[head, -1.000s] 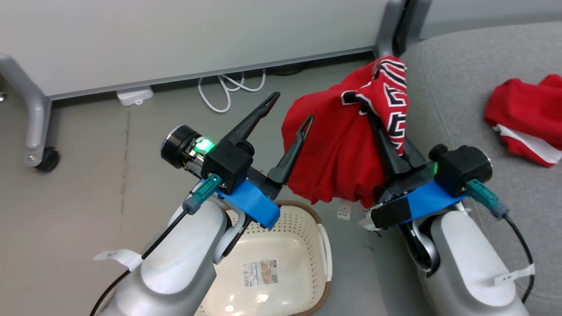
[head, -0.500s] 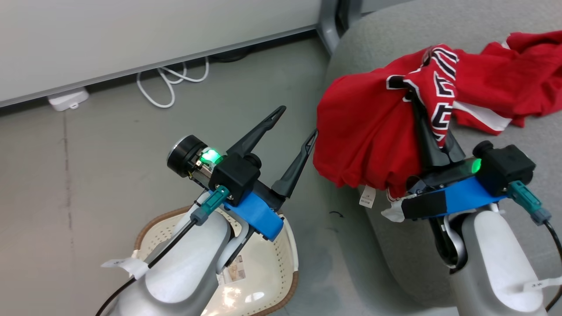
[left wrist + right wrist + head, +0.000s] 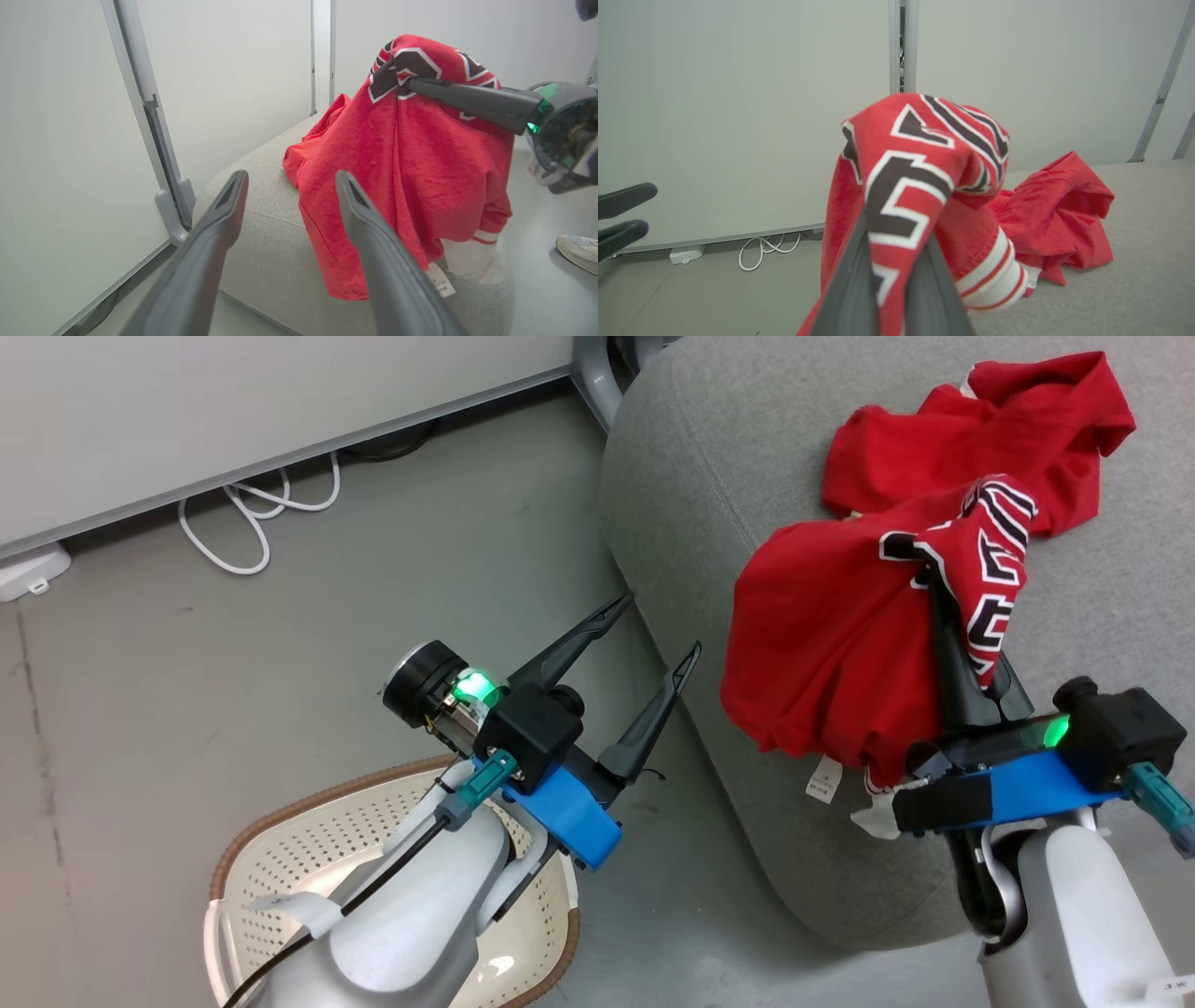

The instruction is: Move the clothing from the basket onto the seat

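**Right claw.** Your right claw (image 3: 934, 593) is clamped tight on a fold of the red jersey (image 3: 822, 644), with the pinch set in the black-and-white lettering. Because the hold is at one high point, the rest of the cloth hangs free below the fingertips and drapes back over the fingers toward the wrist. A white care label (image 3: 820, 779) dangles at the lowest hem. This raised, single-point hold lifts the garment clear of the edge of the grey seat (image 3: 709, 476), which lies beneath the claw. In the left wrist view the hem hangs close to the cushion, but contact cannot be confirmed.

**Seat.** A second red garment (image 3: 980, 439) lies crumpled on the seat just beyond the right claw's tips. Whether it touches the jersey cannot be told.

**Left claw.** Your left claw (image 3: 660, 625) stands fully open and carries nothing. It is off to the jersey's side, above the floor and outside the drop path. The basket (image 3: 317, 845) lies behind and below it, partly under its forearm.

**Assessment.** The carry appears nearly complete. The next step is probably to lower the right claw and release over bare cushion. Note two risks: cloth draped over the fingers may snag on release, and a hem overhanging the seat edge could drag the jersey to the floor.
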Controlling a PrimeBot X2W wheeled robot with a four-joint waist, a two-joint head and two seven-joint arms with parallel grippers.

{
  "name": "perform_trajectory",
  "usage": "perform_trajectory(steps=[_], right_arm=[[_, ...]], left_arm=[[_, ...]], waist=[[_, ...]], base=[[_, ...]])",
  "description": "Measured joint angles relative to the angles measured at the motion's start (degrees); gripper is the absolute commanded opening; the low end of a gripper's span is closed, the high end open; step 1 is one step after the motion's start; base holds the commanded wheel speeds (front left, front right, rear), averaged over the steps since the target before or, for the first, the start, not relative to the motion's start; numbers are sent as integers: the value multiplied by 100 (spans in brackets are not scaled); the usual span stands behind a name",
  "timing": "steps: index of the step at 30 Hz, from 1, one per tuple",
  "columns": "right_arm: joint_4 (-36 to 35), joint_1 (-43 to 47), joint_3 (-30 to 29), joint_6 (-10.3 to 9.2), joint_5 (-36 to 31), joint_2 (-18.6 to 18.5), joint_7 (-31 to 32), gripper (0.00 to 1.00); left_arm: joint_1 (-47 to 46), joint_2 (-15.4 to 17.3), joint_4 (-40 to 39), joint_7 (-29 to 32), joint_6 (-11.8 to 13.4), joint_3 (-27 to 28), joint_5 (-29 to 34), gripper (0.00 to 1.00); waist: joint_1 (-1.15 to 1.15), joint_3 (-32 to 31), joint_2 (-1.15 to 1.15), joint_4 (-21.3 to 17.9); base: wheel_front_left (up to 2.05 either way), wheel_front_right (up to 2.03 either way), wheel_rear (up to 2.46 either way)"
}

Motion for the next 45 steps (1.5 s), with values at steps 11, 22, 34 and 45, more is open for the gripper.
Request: perform_trajectory(steps=[11,22,34,45], right_arm=[[-196,-127,-67,0,-12,1,1,0],[-411,-2040,-797,0,-413,-63,0,0],[-136,-3972,-2117,0,-509,-1363,0,0],[1337,-4271,-2638,1,-438,-2284,0,0]], left_arm=[[-3,56,-52,0,-7,118,-9,100],[-409,193,-245,27,35,190,103,100],[-899,416,-437,130,35,190,254,100],[-988,530,-498,130,60,160,297,100]], waist=[[0,132,0,30],[0,816,0,134],[1,2115,0,383],[1,2601,0,412]], base=[[0,0,0],[0,0,0],[0,0,0],[0,0,0]])
